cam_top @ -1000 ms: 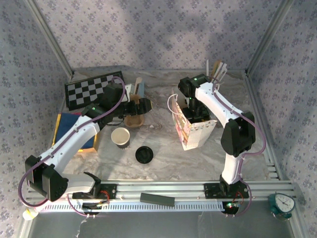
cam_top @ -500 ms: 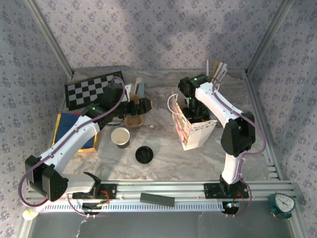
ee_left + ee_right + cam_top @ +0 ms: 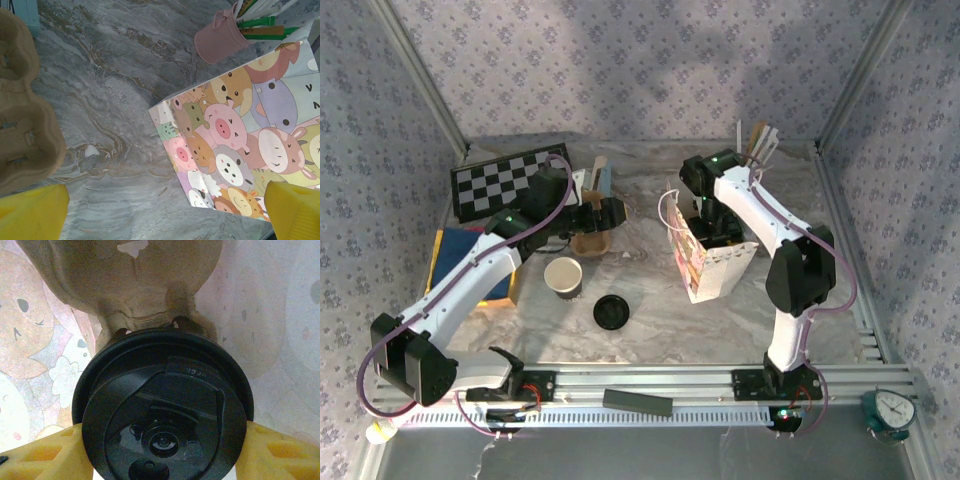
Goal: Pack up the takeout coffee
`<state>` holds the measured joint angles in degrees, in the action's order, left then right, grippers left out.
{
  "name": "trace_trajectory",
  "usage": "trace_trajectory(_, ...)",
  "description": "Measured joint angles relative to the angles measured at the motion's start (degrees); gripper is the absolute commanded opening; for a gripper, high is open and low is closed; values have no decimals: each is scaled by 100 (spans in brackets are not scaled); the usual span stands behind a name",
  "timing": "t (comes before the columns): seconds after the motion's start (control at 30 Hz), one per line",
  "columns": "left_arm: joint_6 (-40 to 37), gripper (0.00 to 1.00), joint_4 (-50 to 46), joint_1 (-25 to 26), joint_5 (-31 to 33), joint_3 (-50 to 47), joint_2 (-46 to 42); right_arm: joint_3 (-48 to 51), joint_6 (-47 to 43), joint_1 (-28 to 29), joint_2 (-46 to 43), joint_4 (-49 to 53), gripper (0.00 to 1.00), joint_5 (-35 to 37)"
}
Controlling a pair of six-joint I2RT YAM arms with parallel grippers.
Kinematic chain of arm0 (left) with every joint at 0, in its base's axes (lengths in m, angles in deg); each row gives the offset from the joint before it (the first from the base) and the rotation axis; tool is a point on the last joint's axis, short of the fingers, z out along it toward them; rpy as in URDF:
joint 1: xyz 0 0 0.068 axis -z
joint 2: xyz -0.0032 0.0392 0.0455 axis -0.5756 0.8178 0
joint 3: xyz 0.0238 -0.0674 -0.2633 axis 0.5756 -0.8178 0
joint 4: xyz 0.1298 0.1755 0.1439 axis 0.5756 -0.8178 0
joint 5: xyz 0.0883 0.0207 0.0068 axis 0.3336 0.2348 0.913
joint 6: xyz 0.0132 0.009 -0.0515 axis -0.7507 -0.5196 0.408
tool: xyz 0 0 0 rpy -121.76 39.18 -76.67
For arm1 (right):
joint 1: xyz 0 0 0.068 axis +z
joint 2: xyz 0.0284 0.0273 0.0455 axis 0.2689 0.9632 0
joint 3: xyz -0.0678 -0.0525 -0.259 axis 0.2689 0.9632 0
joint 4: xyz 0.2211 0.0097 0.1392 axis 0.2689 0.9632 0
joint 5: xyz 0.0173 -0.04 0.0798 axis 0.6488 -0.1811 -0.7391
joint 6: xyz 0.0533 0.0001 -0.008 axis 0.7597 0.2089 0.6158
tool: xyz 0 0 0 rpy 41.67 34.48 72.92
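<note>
The right gripper (image 3: 162,457) is pinching the takeout coffee (image 3: 162,410). Its yellow fingertips (image 3: 42,455) are tucking in under the black lid's rim at the lower left and lower right of the right wrist view. The cup is sitting inside the cartoon paper bag (image 3: 280,315), whose printed walls are crowding it on both sides. A brown moulded pulp piece (image 3: 125,275) is filling the top of the frame just above the lid.

In the top view the bag (image 3: 705,272) is standing right of centre with its mouth open, and the right gripper (image 3: 713,226) is reaching down past its upper edge.

The left gripper (image 3: 162,212) is hanging spread wide with nothing between its fingertips (image 3: 30,212). It is hovering over bare marble tabletop (image 3: 110,75). A pulp cup carrier (image 3: 25,125) is lying at the left edge and the bag's near corner (image 3: 165,107) is jutting in from the right, with a strip of open table between them. A pink bucket (image 3: 222,37) is standing at the upper right.

Left of the bag in the top view, a lidless cup (image 3: 563,277) and a loose black lid (image 3: 611,312) are lying well apart from it.
</note>
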<state>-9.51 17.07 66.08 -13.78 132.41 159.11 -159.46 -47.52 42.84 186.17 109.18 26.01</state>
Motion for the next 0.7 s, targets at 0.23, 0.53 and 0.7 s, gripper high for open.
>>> trace_trajectory(0.23,0,100,0,0,-2,13,0,-7,2,0,0,2,63,0)
trace_trajectory(0.53,-2,100,0,0,-20,94,66,-17,2,0,0,9,63,0)
trace_trajectory(0.7,0,100,0,0,-22,105,103,-50,2,0,0,39,63,0)
